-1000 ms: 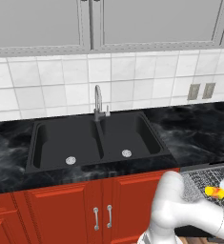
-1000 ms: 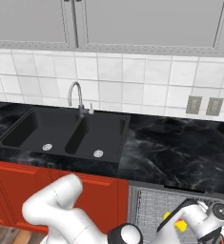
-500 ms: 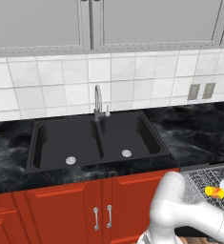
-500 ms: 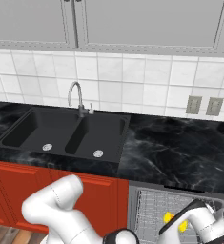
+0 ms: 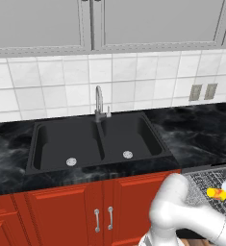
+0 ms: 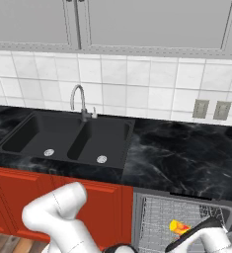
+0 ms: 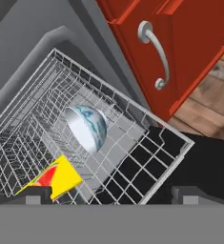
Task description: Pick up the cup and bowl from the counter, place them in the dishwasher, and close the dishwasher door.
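Gripper [image 7: 111, 194] wide open and empty above cup [image 7: 56, 178] and bowl [image 7: 87, 126] in dishwasher rack [image 7: 132, 143]

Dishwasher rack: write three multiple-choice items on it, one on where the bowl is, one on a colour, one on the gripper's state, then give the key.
1. Where is the bowl?
A. In the sink
B. In the dishwasher rack
C. On the counter

2. What colour is the body of the cup?
A. Yellow
B. Green
C. Black

3. How does the gripper stand?
A. Shut on the cup
B. Shut on the bowl
C. Open, holding nothing

Key: 1 B, the hand view shows the bowl lying on the wire mesh. 2 A, the cup is yellow with an orange-red end, beside the bowl in the rack. 3 C, the two finger tips stand far apart in the hand view with nothing between them.
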Tool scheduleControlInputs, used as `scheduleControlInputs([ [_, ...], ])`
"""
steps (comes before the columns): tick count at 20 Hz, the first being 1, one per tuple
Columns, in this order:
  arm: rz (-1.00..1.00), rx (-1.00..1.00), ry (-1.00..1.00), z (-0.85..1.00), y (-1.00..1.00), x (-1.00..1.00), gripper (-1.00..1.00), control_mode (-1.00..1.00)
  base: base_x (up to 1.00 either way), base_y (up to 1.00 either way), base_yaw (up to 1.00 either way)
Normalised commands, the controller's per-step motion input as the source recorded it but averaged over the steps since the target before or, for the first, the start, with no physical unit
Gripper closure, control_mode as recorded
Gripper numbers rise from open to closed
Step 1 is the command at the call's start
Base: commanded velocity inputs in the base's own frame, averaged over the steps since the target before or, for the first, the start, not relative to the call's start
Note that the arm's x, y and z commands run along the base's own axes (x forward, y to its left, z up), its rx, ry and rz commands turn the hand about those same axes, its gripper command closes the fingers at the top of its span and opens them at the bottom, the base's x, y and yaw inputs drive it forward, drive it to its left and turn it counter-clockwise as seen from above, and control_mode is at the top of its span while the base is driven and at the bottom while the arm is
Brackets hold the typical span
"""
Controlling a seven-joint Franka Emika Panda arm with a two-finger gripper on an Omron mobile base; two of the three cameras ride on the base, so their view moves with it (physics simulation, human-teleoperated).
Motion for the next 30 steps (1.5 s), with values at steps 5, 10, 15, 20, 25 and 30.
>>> scheduleControlInputs([
  [5,0.0,0.03,-0.08,0.0,0.1,-0.59,-1.0,-1.0,0.0,0.0,0.0],
  [10,0.0,0.0,-0.12,0.0,0.36,-0.69,-1.0,-1.0,0.0,0.0,0.0],
  [15,0.01,0.0,-0.13,0.0,0.58,-0.68,-1.0,-1.0,0.0,0.0,0.0],
  [20,0.02,0.0,-0.11,-0.01,0.5,-0.41,-1.0,-1.0,0.0,0.0,0.0],
  [25,0.03,0.0,-0.09,-0.25,0.24,-0.28,-1.0,-1.0,0.0,0.0,0.0],
  [30,0.01,0.03,-0.16,-0.19,0.02,-0.55,-1.0,-1.0,0.0,0.0,0.0],
])
